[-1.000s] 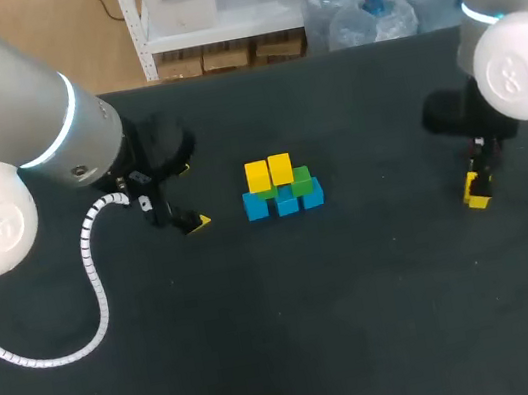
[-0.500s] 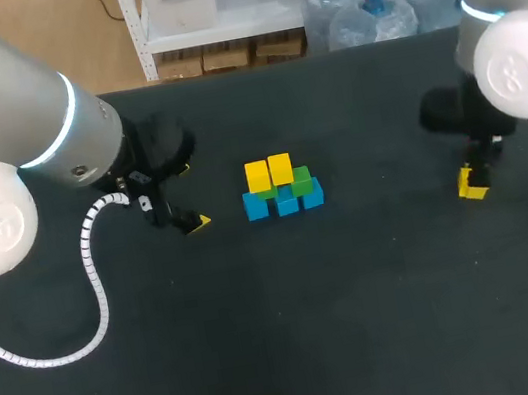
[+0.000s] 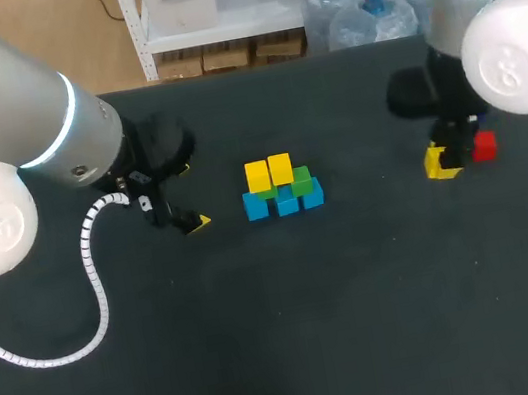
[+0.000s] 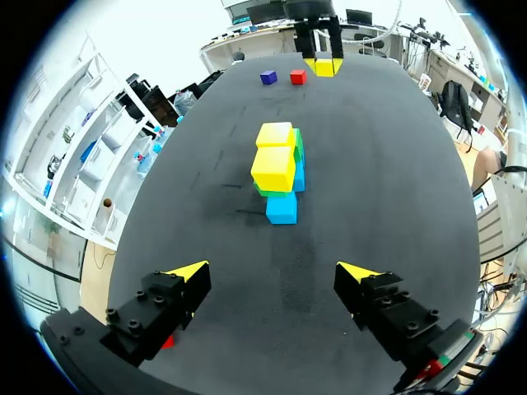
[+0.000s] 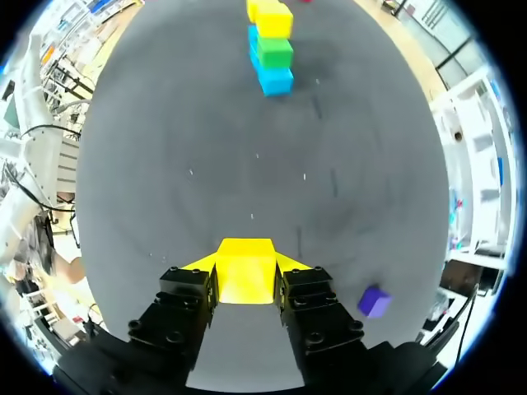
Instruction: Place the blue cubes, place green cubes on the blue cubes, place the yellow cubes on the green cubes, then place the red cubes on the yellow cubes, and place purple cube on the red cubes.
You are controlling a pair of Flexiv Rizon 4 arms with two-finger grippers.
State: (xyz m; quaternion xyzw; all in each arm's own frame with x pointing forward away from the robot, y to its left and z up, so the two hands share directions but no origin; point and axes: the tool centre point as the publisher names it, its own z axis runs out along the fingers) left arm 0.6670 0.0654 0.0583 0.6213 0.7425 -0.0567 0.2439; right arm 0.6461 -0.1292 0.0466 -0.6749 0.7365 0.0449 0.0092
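The stack (image 3: pixel 282 187) stands mid-table: a row of blue cubes (image 3: pixel 285 202), green cubes (image 3: pixel 301 180) on them and two yellow cubes (image 3: pixel 269 172) on top. My right gripper (image 3: pixel 441 162) is right of it, shut on another yellow cube (image 5: pixel 245 273), which sits between its fingers. A red cube (image 3: pixel 483 146) lies just right of that gripper. In the right wrist view a purple cube (image 5: pixel 375 302) lies beside the gripper; the head view hides it. My left gripper (image 4: pixel 272 271) is open and empty, left of the stack (image 4: pixel 280 169).
In the left wrist view the red cube (image 4: pixel 298 76) and purple cube (image 4: pixel 268 77) lie on the dark table (image 3: pixel 297 334) beyond the stack, next to my right gripper (image 4: pixel 325 66). My left arm's coiled cable (image 3: pixel 95 276) hangs over the table's left part.
My right gripper shut on the yellow cube and carried it left and toward the back, uncovering the red cube. The left arm has kept still.
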